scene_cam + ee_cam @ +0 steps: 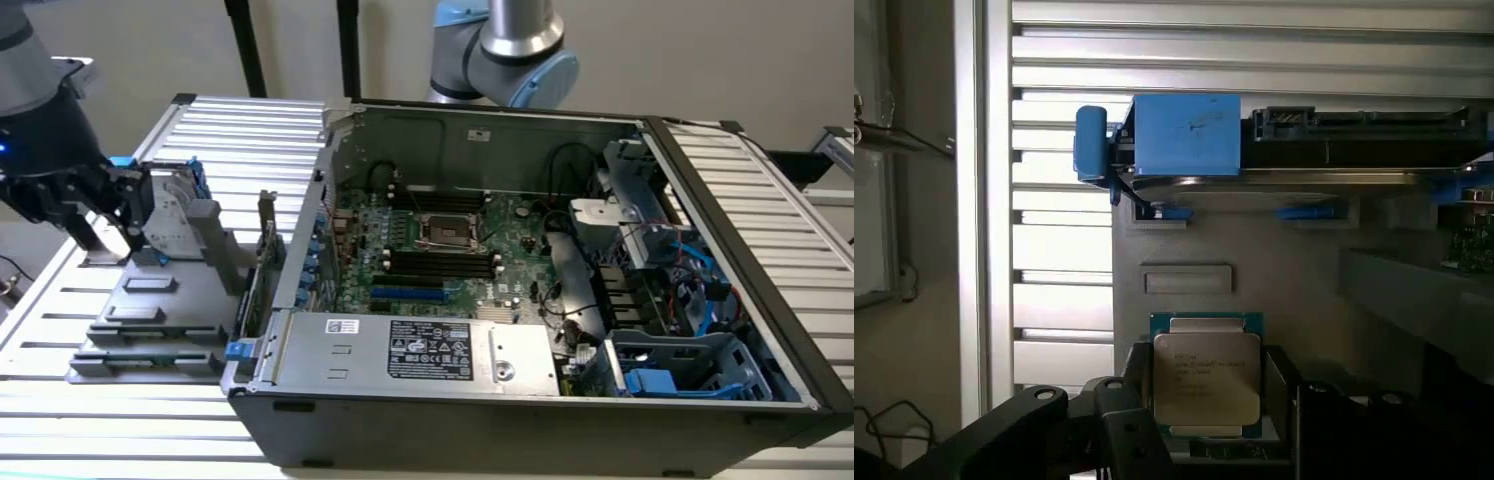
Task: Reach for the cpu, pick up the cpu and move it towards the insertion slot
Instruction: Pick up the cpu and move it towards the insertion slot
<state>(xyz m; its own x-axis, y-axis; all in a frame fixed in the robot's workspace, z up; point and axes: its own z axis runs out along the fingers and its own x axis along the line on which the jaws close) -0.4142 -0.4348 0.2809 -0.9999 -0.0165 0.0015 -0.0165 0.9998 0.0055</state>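
The gripper [114, 232] hangs over the grey fixture [147, 320] by the bench's [54, 425] edge on the exterior view's left. Its fingers pinch the cpu [1206, 375] by two opposite edges. Reach and grasp look done, though I cannot tell whether the chip is off its seat. The insertion slot [447, 230] sits inside the open computer case [534, 430] at mid-bench, well apart from the chip, so the carry across appears not yet made.

Looks like a robotics lab bench tbh: opened-up PC tower [534, 425] lying on a slatted aluminium desk [240, 125], grey parts fixture [147, 335] at its 9 o'clock, industrial robot arm [514, 40] at 12 o'clock
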